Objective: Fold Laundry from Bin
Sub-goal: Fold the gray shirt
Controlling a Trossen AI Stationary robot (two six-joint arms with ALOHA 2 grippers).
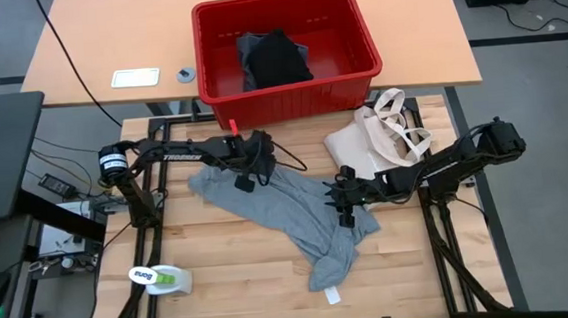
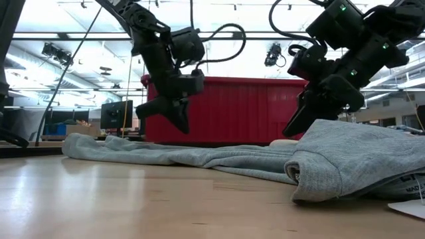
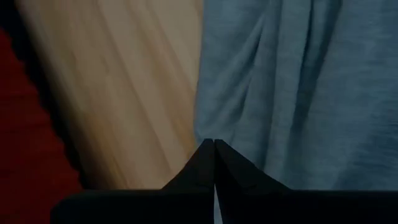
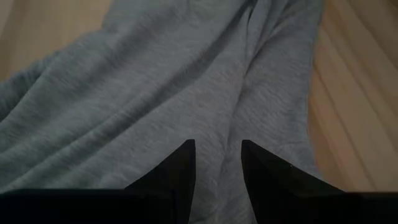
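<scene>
Your grey T-shirt (image 1: 288, 214) lies rumpled across the tabletop (image 1: 222, 274), spread from near the bin (image 1: 286, 41) toward the front edge. The bin sits behind it with a black garment (image 1: 277, 59) inside. Your left gripper (image 1: 248, 177) hangs just above the shirt's back-left edge, jaws pressed together, holding nothing. Your right gripper (image 1: 344, 201) hovers over the shirt's right side, jaws a narrow gap apart with cloth below them, gripping nothing. A tote (image 1: 378, 137) lies right of the bin, near the shirt.
</scene>
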